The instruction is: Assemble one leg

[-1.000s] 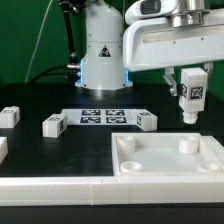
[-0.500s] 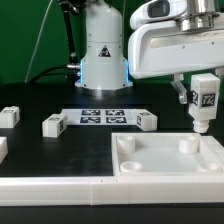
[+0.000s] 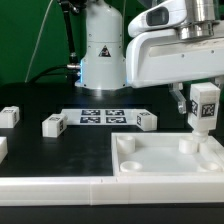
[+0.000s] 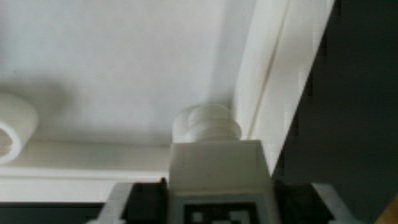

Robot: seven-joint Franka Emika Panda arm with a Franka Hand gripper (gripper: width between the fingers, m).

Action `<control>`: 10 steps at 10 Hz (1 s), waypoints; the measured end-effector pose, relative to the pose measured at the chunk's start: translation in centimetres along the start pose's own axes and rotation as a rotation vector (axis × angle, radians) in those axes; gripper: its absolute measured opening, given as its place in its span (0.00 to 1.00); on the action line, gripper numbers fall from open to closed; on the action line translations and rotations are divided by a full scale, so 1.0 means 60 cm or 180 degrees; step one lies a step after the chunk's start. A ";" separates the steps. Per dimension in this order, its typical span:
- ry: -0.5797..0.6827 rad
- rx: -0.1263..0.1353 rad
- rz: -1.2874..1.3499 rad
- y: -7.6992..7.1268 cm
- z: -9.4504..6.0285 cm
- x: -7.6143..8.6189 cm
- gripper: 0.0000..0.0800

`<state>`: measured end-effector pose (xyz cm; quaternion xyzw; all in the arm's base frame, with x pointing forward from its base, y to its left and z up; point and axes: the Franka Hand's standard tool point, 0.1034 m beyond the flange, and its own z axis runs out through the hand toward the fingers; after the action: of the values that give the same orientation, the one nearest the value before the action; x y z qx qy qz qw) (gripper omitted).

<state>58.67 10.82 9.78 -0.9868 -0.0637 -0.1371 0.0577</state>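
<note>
My gripper point(image 3: 203, 90) is shut on a leg point(image 3: 205, 108), a small white block with a black-and-white tag, and holds it upright over the near right corner of the large white tray-like piece point(image 3: 165, 160). The leg's round peg points down at the corner socket point(image 3: 190, 145). In the wrist view the held leg point(image 4: 217, 165) sits between my dark fingers, with its peg point(image 4: 206, 124) just above the tray's corner socket. Three more legs lie on the table: one point(image 3: 146, 121) beside the marker board, one point(image 3: 53, 125) left of it, one point(image 3: 9, 116) at the far left.
The marker board point(image 3: 101, 116) lies at the middle back in front of the robot base point(image 3: 103, 55). A long white rail point(image 3: 55, 188) runs along the front edge. Another white part point(image 3: 2, 149) shows at the left edge. A second round socket point(image 4: 15, 125) shows in the wrist view.
My gripper has carried the leg to the exterior view's right and lower, from above the tray's back edge to just over its near right corner socket.
</note>
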 end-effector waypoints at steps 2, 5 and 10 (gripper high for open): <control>0.0046 -0.0005 -0.0036 0.011 0.014 0.027 0.36; 0.0024 0.0001 0.0000 0.010 0.034 0.025 0.36; 0.0066 -0.0003 -0.0016 0.004 0.064 0.017 0.36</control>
<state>60.69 11.20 6.38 -0.9852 -0.0656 -0.1475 0.0575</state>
